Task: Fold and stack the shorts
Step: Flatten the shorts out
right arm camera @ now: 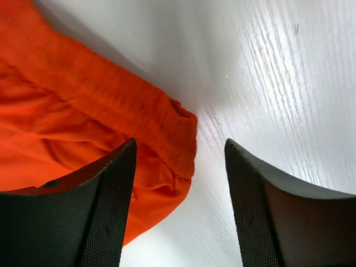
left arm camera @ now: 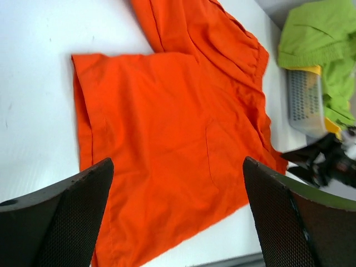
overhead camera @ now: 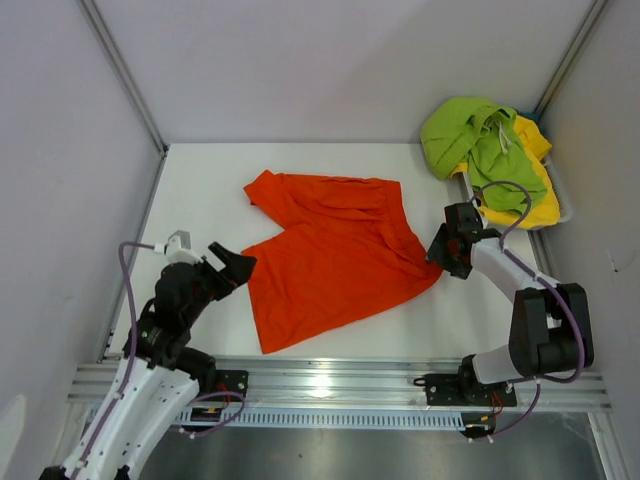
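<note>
Because the right gripper [right arm camera: 181, 147] straddles only the very corner of the orange shorts [overhead camera: 335, 255], a closing pinch could catch a single layer or slide off the waistband. The lift would then drag the cloth askew across the table [overhead camera: 200, 200] and spoil the fold. That claw stands well open and holds nothing. One finger is over the fabric and the other over bare table, though whether either touches down is hard to tell. The left gripper [overhead camera: 232, 265] is also spread wide and empty, beside the shorts' left hem. The orange shorts lie flat in the middle of the top view. At upper right, green shorts [overhead camera: 470, 135] and yellow shorts [overhead camera: 545, 210] are heaped in a basket [left arm camera: 305, 103].
</note>
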Controlling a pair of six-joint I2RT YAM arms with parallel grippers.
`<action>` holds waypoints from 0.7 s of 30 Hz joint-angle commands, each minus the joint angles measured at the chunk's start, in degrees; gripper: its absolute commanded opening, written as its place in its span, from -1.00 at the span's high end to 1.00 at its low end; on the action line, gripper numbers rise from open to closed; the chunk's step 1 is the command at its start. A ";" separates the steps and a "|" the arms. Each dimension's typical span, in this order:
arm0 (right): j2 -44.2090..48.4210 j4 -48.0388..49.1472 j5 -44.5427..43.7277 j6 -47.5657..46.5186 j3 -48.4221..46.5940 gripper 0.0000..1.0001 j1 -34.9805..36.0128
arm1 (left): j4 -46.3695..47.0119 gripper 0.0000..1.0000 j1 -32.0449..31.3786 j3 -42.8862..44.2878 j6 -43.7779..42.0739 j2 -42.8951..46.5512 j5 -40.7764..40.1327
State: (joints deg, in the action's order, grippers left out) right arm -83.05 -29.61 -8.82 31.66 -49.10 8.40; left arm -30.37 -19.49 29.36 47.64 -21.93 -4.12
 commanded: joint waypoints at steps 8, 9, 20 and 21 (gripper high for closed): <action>-0.69 13.60 10.64 -8.80 -11.00 -0.38 0.30 | 16.56 -0.98 4.09 17.55 -3.16 -36.75 -3.36; -2.37 14.22 11.10 -8.98 -14.15 -0.38 0.30 | 17.53 -0.98 4.80 19.22 -3.25 -39.13 -3.18; -28.47 16.25 19.53 -10.21 -40.60 -0.33 0.21 | 24.22 -0.98 13.86 38.99 -7.12 -69.78 2.62; -30.14 16.25 19.72 -10.30 -42.11 -0.33 0.12 | 24.57 -0.98 13.95 41.80 -7.82 -71.83 3.67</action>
State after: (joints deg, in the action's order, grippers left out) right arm -109.69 -14.68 8.40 22.65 -84.86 8.51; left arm -9.78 -6.55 64.27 42.50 -88.79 -4.16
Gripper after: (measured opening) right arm 0.667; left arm 0.990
